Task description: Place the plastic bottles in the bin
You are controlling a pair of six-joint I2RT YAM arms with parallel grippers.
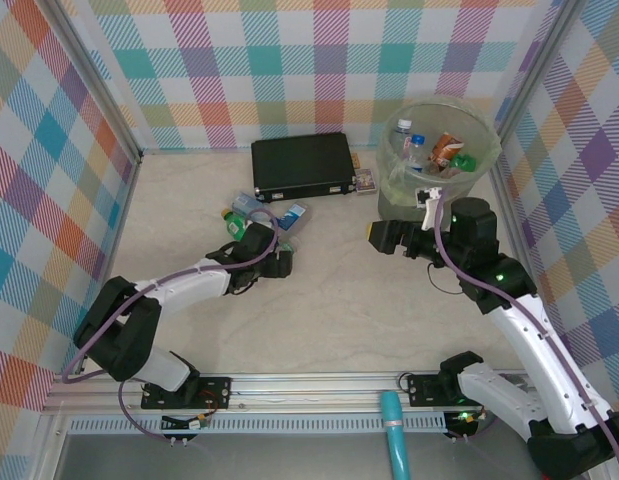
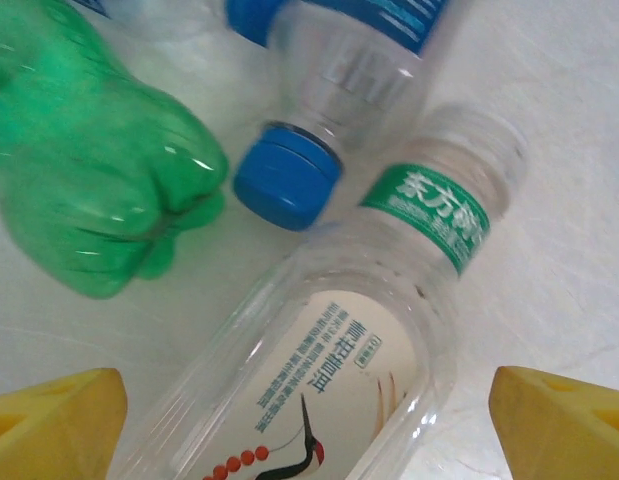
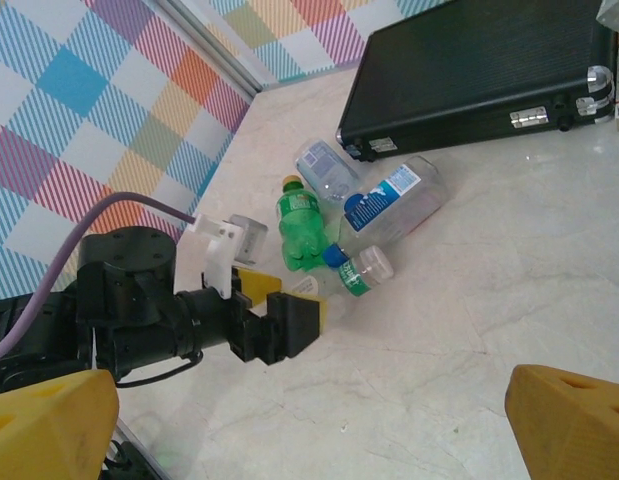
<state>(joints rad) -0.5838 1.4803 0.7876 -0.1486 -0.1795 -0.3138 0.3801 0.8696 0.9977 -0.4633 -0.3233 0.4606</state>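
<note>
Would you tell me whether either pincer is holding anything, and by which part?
Nothing is held. The left pincer stands open astride the clear bottle, at its body; the right pincer is open.

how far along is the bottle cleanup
Done: several bottles already lie in the bin. In hand: the left jaws stand open either side of a clear bottle with a green band, not closed on it. Left: that one, plus the green bottle, a blue-labelled bottle and another clear bottle, all beside the black case.
</note>
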